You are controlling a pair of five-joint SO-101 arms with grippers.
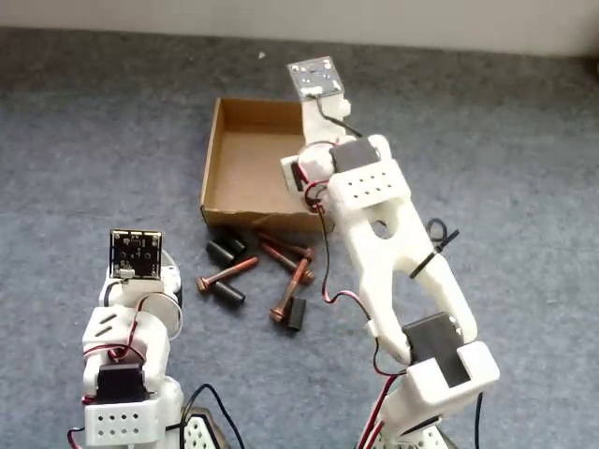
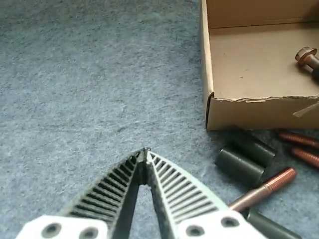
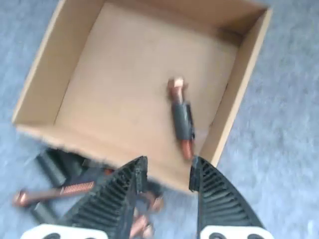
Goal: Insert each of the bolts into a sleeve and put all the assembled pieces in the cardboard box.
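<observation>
**Right tool open above the box, left tool clenched and empty**

The right tool [image 3: 168, 167] stood released, with a clear gap between its two ribbed black fingers and nothing held. It hung by the near wall of the cardboard box [image 3: 238, 84]. One assembled piece [image 3: 180, 117], a copper-coloured bolt pushed through a dark sleeve, lay flat on the box floor close to a side wall. Its threaded end pointed toward the open fingers and was apart from them.

The left tool [image 2: 145, 155] was clenched, its fingertips meeting in a point with nothing between them. It hung over a bare stretch of the grey, felt-like counter [image 2: 89, 74].

From the high view, the right arm reached out across the counter to the box [image 1: 211, 168], while the left arm sat folded back near its base. The loose parts lay on the counter just in front of the box's near wall, between the two arms. There were several copper bolts [image 1: 227, 271] lying at crossed angles and several short dark sleeves [image 1: 225, 251] among them. They lay well apart from the clenched left tool, off to the robot's right.
</observation>
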